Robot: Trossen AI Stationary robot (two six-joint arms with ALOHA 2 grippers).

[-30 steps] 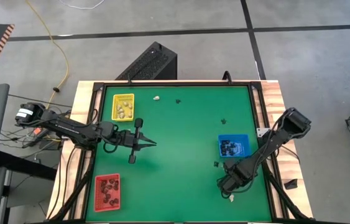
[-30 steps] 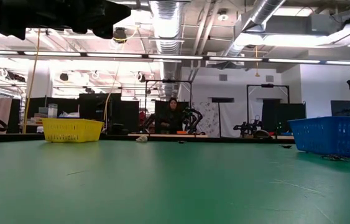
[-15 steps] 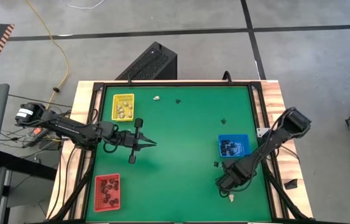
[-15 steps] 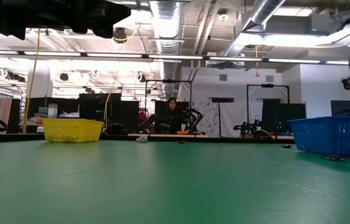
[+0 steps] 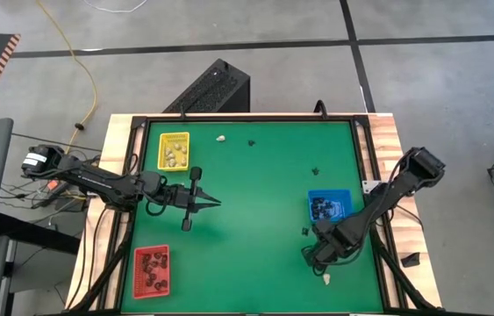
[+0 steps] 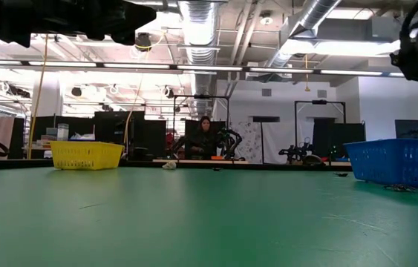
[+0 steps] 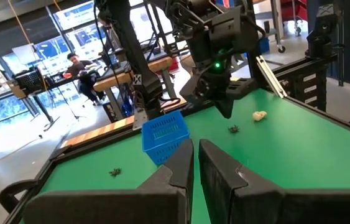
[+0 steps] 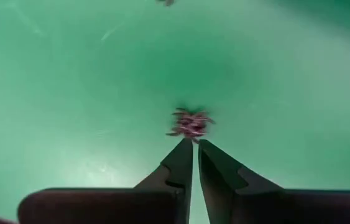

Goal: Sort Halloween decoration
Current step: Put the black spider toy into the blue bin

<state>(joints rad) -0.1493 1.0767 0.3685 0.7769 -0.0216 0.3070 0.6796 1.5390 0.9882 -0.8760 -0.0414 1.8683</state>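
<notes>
The Halloween decoration is tiny trinkets. Loose ones lie on the green mat: a cream one (image 5: 220, 138) and a black one (image 5: 252, 141) at the far edge, black ones (image 5: 316, 170) (image 5: 304, 231) near the blue tray (image 5: 328, 206), and a cream one (image 5: 326, 278) near the front right. My right gripper (image 5: 311, 255) hangs just left of that cream one, shut on a black spider-like trinket (image 8: 190, 123). My left gripper (image 5: 216, 202) hovers shut over the mat's left middle, holding nothing. My right gripper pinches the black spider trinket by its near edge (image 8: 191, 137), only at the free ends of its two fingers. The fingers point down at the mat from above. Most of the trinket sticks out beyond the fingertips.
A yellow tray (image 5: 174, 149) with cream trinkets stands at the far left. A red tray (image 5: 152, 269) with dark pieces stands at the near left. The blue tray holds black trinkets. Open green mat lies between the two arms. A person sits in the room beyond the table.
My right gripper has shut its fingers over the near right of the mat. Its arm has risen a little and shifted slightly toward the far edge. The left arm has kept still.
</notes>
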